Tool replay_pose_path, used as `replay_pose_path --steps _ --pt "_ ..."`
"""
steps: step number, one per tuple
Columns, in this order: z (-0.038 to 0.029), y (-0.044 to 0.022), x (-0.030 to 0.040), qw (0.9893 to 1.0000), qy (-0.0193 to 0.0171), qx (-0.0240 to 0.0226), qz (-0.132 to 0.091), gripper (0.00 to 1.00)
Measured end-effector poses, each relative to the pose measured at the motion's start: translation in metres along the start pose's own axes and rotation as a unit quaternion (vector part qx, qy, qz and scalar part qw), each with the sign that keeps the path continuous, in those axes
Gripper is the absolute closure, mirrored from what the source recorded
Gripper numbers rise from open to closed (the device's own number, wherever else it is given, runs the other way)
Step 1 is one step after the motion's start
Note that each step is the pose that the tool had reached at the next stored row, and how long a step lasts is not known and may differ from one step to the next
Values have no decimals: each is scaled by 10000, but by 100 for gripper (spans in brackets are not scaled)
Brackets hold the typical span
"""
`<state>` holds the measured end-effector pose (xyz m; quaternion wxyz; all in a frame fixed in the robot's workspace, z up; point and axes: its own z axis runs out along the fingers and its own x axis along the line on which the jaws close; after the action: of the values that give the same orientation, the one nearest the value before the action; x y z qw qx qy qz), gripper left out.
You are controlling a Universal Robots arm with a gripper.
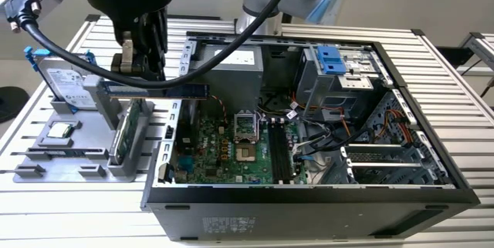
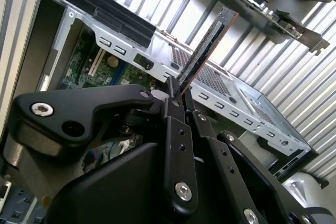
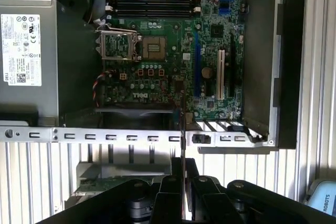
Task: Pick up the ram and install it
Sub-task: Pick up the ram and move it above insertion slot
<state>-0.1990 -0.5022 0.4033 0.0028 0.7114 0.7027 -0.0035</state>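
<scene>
The ram (image 1: 181,90) is a long, narrow dark stick with a gold edge. It hangs level above the gap between the parts holder and the open computer case (image 1: 309,202). My gripper (image 1: 141,80) is shut on the ram's middle. In the second wrist view the ram (image 2: 207,45) sticks out edge-on from the closed gripper (image 2: 177,90). In the first wrist view the ram (image 3: 182,124) is a thin line beyond the gripper (image 3: 182,169), over the case's edge rail. The motherboard's memory slots (image 3: 152,6) (image 1: 279,152) lie farther inside the case.
A grey parts holder (image 1: 77,161) at the exterior view's left carries a hard drive (image 1: 68,86), a green expansion card (image 1: 127,129) and a processor chip (image 1: 62,132). Inside the case are the power supply (image 1: 231,66), a drive cage (image 1: 339,63) and loose cables (image 1: 309,138).
</scene>
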Motion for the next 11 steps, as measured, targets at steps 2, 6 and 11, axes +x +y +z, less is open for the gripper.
replay_pose_path --steps 2,6,11 --pt "-1 19 0 10000 -1 1 0 100" --pt "0 53 1 10000 0 2 0 100" --pt "0 97 1 10000 0 3 0 100"
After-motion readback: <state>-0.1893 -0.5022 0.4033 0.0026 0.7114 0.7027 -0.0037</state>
